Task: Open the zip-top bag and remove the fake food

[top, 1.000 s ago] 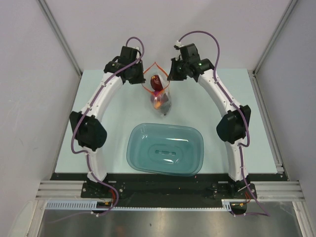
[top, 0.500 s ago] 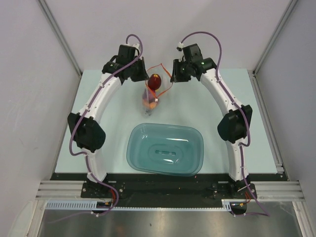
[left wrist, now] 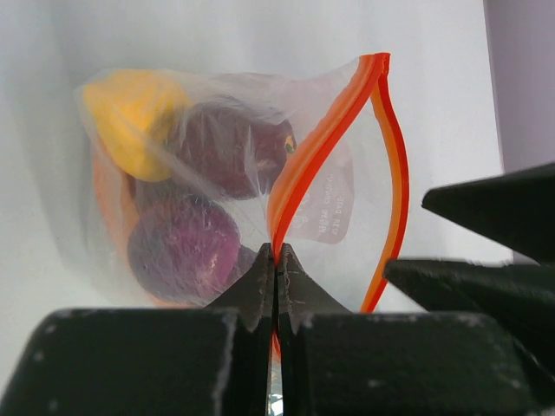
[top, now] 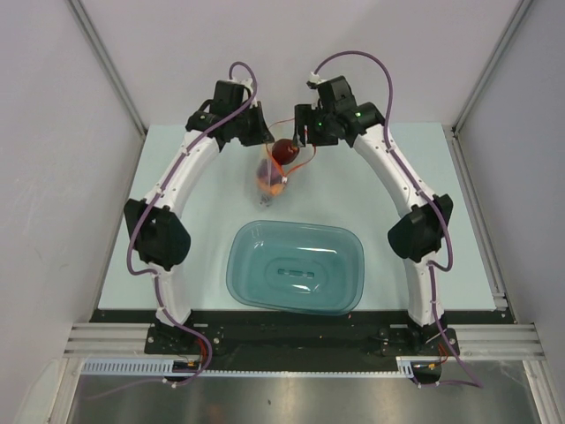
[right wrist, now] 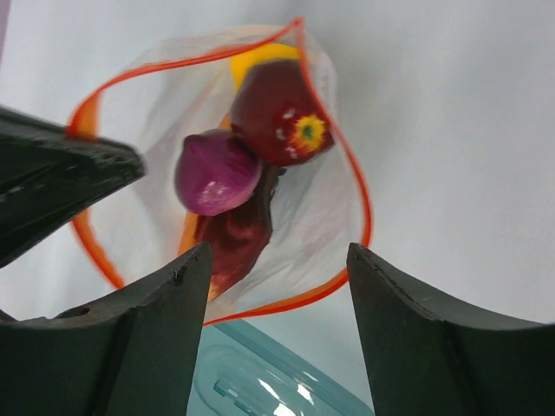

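Note:
The zip-top bag (top: 275, 168) hangs above the far middle of the table with its mouth wide open. My left gripper (left wrist: 277, 256) is shut on the bag's orange zip strip (left wrist: 312, 152) at one side of the mouth. Fake food fills the bag: a yellow pepper (left wrist: 130, 108), a dark red apple (right wrist: 282, 113), a pink-purple onion (right wrist: 217, 171) and a maroon slice (right wrist: 238, 238). My right gripper (right wrist: 277, 260) stands open just above the mouth, holding nothing. The other side of the strip (right wrist: 347, 173) curves loose between its fingers.
An empty teal tub (top: 252, 243) sits on the table in front of the bag, near the arm bases. Both gripper heads (top: 265, 137) (top: 305, 137) are close together over the bag. Grey walls enclose the pale green table (top: 424, 194).
My right gripper has opened and let go of the bag's strip. The bag has swung a little to the left and now hangs from my left gripper alone.

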Motion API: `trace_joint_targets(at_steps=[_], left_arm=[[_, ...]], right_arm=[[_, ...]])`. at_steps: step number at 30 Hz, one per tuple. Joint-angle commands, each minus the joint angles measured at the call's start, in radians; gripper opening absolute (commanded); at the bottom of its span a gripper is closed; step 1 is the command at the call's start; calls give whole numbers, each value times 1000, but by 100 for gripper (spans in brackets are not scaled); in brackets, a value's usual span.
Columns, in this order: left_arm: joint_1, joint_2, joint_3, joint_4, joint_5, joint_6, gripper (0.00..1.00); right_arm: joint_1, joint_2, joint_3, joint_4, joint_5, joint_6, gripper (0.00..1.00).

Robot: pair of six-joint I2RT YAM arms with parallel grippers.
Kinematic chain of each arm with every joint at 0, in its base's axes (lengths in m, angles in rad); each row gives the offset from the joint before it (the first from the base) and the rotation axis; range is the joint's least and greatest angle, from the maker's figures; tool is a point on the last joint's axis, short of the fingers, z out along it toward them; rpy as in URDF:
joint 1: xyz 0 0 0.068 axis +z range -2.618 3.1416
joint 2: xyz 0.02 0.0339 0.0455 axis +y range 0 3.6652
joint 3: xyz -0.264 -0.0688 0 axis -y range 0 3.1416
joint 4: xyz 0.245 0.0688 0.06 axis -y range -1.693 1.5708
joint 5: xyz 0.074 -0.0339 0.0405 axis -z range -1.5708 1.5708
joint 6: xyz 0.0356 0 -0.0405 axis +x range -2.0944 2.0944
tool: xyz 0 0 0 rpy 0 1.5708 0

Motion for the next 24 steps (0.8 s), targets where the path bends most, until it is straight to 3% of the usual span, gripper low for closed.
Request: trace_joint_targets(at_steps=[1, 8, 11, 24], left_arm=[[6, -28, 2, 50, 39, -29, 0], [6, -28, -5, 61, 39, -40, 0], [6, -33, -11, 58, 34, -41, 0], [3, -30, -25, 81, 51, -73, 0]], right_arm=[[36, -84, 24, 47, 40, 6, 69], [36, -17, -13, 141, -57, 125, 55], [36, -6, -37, 177, -72, 165, 54], [2, 60, -123, 245, -94, 232, 69]])
